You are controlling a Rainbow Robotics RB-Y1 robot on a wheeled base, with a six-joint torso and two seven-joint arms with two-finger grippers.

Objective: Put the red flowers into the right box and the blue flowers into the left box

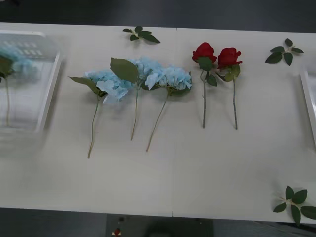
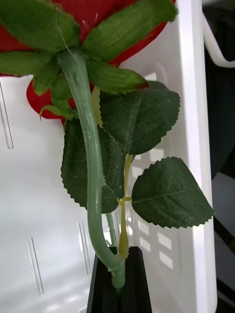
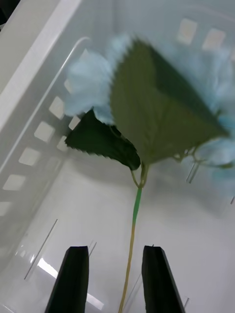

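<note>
From my front camera I see the white table [image 1: 163, 177] stretching across, with the left box [image 1: 47, 98] at its left edge, translucent, one blue flower lying blurred inside it. The right box [image 1: 308, 96] shows as a white rim at the table's right edge. Between the boxes lie three blue flowers [image 1: 143, 76] side by side, heads touching, stems pointing toward me. Just beside them on the right are two red flowers [image 1: 217, 57], blooms close together, stems parallel. Loose leaf sprigs [image 1: 140, 34] sit at the far edge, far right and near right corner.

On my right wrist feed, the right gripper [image 2: 117, 274] has its black fingers pressed together on the stem of a red rose [image 2: 83, 161], the bloom hanging over the white slotted interior of the right box.

On my left wrist feed, the left gripper [image 3: 115, 283] has its fingers spread apart, a thin stem between them without touching, and the blue flower [image 3: 93, 88] rests inside the left box.
</note>
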